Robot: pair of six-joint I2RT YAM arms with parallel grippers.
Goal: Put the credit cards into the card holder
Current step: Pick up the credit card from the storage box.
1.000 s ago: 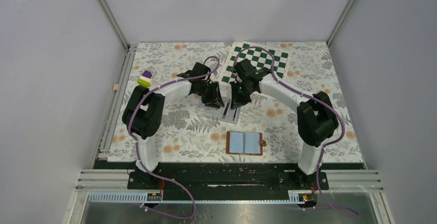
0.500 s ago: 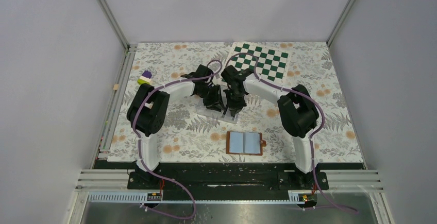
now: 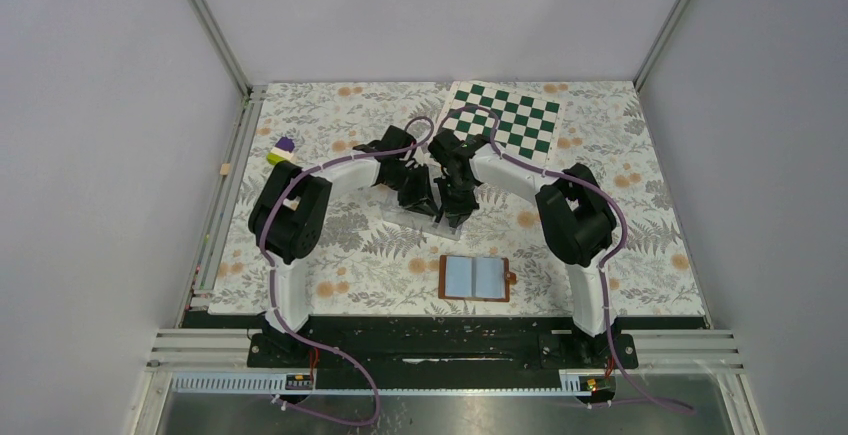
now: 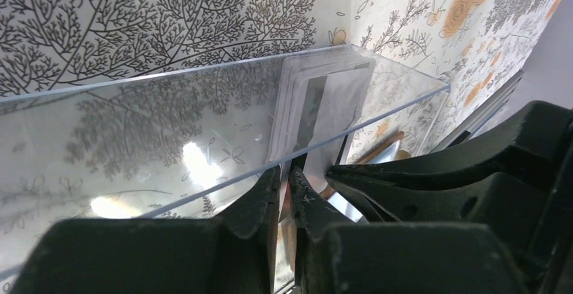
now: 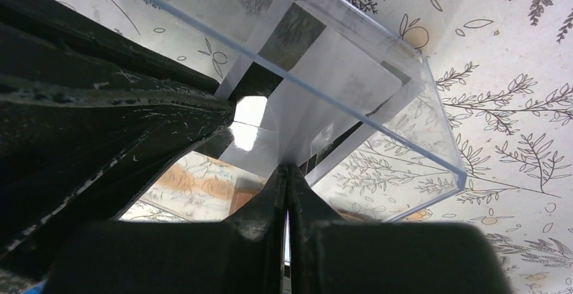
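Note:
A clear plastic case [image 3: 436,225] lies mid-table with both grippers meeting over it. Whitish credit cards [image 4: 328,98], one with a dark stripe, stand inside the clear case [image 4: 135,138]. My right gripper [image 5: 288,169] is shut on the near edge of one card [image 5: 317,84], which rises out of the case [image 5: 419,125]. My left gripper [image 4: 285,171] is pinched on a thin pale sheet, seemingly one of the cards. Seen from above, the left gripper [image 3: 420,205] and right gripper [image 3: 452,215] sit almost touching. The card holder [image 3: 475,278] lies open and flat nearer the arm bases, pale blue pockets up.
A green-and-white chequered board [image 3: 505,120] lies at the back right of the floral mat. A purple and yellow-green block [image 3: 281,151] stands at the left, with a small wooden cube [image 3: 227,169] by the metal side rail.
The right arm lowered and turned its gripper close beside the left one over the case. The left jaws narrowed. The card holder stayed put.

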